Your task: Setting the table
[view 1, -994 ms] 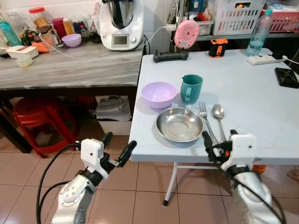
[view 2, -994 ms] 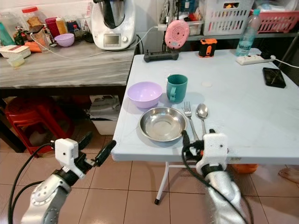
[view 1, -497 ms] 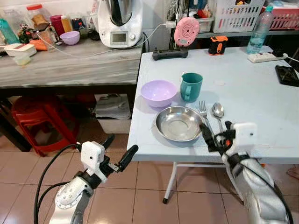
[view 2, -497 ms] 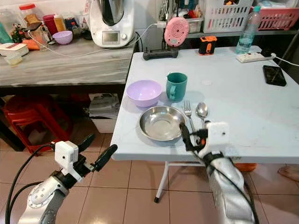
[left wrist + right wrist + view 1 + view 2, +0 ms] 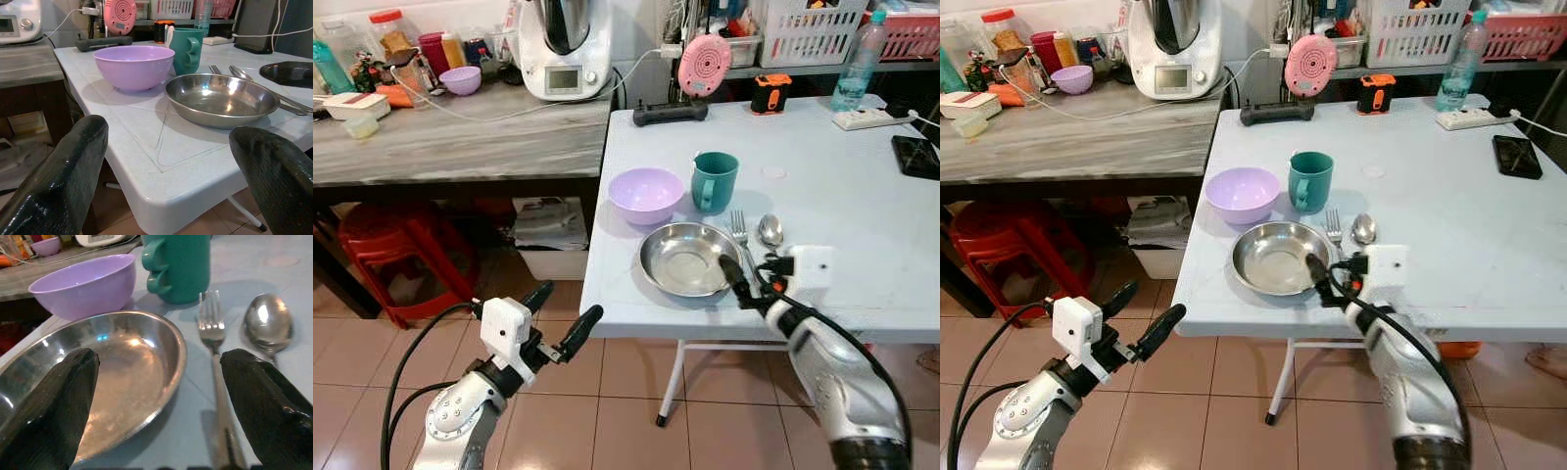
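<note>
Right gripper (image 5: 751, 281) at table (image 5: 862, 206) near edge, fingers spread, empty, straddling fork (image 5: 213, 328) handle. Fork ran lengthwise away toward far edge, beside steel plate (image 5: 685, 259) (spoon (image 5: 770, 232) alongside). Left gripper (image 5: 558, 318) farther, open.

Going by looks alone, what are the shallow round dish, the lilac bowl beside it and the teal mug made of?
The shallow silver dish looks like polished metal, probably stainless steel: it mirrors light spots and the bowl behind it. The lilac round bowl seems plastic, with an even matte colour and soft sheen. The teal handled mug is opaque with a dull gloss; plastic or glazed ceramic, the look leaves it open.
</note>
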### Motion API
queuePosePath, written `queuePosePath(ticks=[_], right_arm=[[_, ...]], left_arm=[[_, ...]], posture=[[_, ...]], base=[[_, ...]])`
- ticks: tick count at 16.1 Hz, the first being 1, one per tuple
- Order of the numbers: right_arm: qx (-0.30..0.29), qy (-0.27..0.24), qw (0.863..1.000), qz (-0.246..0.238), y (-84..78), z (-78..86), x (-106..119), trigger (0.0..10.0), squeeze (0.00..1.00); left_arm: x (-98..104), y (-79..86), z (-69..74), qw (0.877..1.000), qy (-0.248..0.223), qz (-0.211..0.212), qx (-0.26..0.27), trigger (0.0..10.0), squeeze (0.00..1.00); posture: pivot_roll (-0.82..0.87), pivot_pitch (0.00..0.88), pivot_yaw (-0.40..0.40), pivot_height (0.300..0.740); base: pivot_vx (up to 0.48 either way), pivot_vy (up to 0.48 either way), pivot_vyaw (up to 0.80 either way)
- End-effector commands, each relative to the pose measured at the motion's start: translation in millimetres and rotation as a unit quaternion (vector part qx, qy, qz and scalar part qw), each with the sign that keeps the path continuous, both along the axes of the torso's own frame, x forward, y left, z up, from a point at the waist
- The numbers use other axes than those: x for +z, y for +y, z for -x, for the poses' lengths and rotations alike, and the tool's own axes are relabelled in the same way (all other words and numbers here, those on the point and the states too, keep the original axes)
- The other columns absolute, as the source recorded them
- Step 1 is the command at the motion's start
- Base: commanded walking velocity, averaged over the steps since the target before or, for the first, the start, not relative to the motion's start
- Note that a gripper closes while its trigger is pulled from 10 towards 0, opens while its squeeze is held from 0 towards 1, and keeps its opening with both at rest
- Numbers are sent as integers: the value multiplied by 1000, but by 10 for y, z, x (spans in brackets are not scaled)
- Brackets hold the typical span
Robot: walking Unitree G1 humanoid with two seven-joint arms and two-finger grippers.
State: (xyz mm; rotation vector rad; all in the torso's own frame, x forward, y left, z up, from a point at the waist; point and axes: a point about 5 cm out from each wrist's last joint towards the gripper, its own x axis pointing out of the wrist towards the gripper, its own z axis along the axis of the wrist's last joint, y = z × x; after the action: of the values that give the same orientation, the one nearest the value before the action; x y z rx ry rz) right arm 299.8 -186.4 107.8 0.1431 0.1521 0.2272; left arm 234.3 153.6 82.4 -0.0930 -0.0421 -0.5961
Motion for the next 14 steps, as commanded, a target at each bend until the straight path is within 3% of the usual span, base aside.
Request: queuePosePath(ticks=[1,7,10,14], right_arm=[[9,7,1000,-4,49,-42,11,10000,0],[16,46,999,-11,175,-154,-70,10000,0],[29,64,997,-36,261,-192,-87,10000,0],[27,85,995,-47,272,-201,-122,10000,0]], left_arm=[[74,2,-27,1000,-17,-11,-3,10000,0],[81,-15,-40,1000,-21,-17,-12,10000,0],[102,-39,-55,999,-28,-21,-19,10000,0],[133,-67,-56,999,-32,-22,-25,10000,0]], posture=[[-69,0,101,740],[-59,0,108,740],[-57,0,112,740],[-57,0,113,740]], base=[[0,0,0],[0,0,0],[0,0,0],[0,0,0]])
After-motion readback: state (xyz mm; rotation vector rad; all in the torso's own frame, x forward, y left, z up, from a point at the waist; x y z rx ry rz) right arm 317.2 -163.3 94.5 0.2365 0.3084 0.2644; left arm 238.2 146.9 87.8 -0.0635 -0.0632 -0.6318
